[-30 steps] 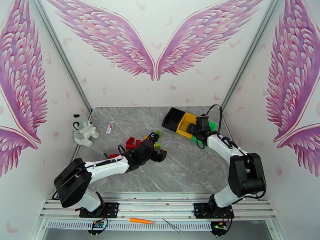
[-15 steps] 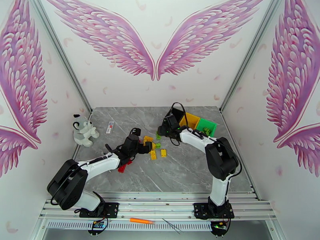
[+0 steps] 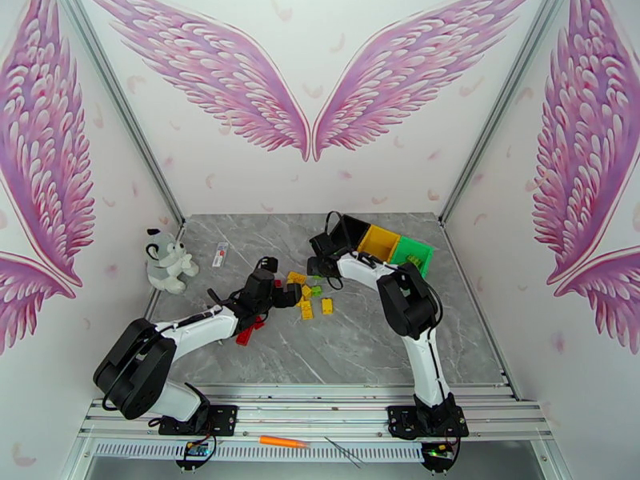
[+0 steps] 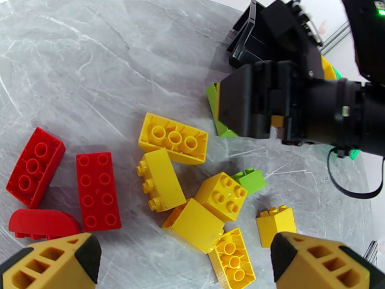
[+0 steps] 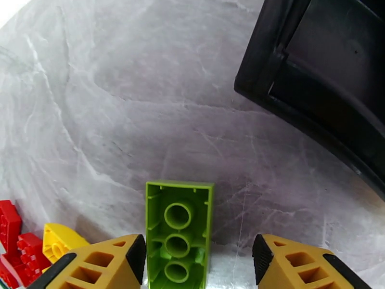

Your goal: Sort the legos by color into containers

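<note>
Several yellow legos [image 4: 173, 138] lie in a loose pile, with red legos [image 4: 98, 189] to their left and a small green one [image 4: 250, 179] to their right. My left gripper [image 4: 185, 246] hovers open above the pile, empty. My right gripper [image 5: 197, 249] is low over the table, open around an upside-down green lego [image 5: 179, 232]. Its left finger is at the brick's edge and a gap shows on the right. The black container [image 3: 352, 231], yellow container [image 3: 378, 242] and green container [image 3: 412, 254] stand in a row behind the right gripper [image 3: 320, 270].
A plush dog [image 3: 168, 262] and a white-and-orange tube [image 3: 221, 254] sit at the left rear. A red brick [image 3: 248, 334] lies beside the left forearm. The black bin's wall [image 5: 327, 68] is close on the right gripper's right. An orange tool [image 3: 282, 442] rests on the front rail.
My right arm swung from the bins leftward and down to the green lego at the pile's edge, and its jaws narrowed. My left gripper pulled back left off the pile.
</note>
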Tool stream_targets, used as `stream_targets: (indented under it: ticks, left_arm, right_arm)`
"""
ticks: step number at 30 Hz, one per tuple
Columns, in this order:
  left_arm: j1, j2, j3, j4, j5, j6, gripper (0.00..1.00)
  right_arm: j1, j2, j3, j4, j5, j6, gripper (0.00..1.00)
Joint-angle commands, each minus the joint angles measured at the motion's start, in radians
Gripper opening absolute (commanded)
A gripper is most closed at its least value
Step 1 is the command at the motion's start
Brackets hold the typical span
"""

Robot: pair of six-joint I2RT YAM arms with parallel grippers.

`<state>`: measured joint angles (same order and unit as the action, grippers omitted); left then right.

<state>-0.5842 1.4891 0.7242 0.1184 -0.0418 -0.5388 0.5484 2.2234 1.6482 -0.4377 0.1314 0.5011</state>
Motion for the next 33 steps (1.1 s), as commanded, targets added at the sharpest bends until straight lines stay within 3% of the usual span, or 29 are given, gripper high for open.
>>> stream_targets:
  ticks: [1, 11, 17, 22, 26, 33]
  left_arm:
    - [0.004, -0.020, -0.008, 0.017, 0.016, -0.009, 0.99]
    - [0.004, -0.012, -0.003, 0.018, 0.026, -0.006, 0.99]
    - [-0.027, 0.008, 0.023, 0.005, 0.026, 0.024, 0.99]
    - [-0.104, 0.028, 0.068, -0.021, 0.000, 0.091, 0.99]
    - [-0.190, 0.033, 0.103, -0.035, -0.034, 0.164, 0.99]
    - [-0.366, 0.033, 0.145, -0.040, -0.123, 0.314, 0.99]
  right_arm:
    - [0.001, 0.037, 0.052, -0.029, 0.013, 0.009, 0.63]
    - [0.001, 0.043, 0.059, -0.032, 0.030, 0.007, 0.47]
    - [-0.001, -0.060, -0.040, 0.023, 0.032, 0.006, 0.35]
    - [-0.007, -0.209, -0.163, 0.068, 0.041, 0.003, 0.28]
    - [-0.049, -0.341, -0.277, 0.103, 0.028, 0.012, 0.28]
    - [-0.238, -0.575, -0.497, 0.149, 0.026, 0.052, 0.28]
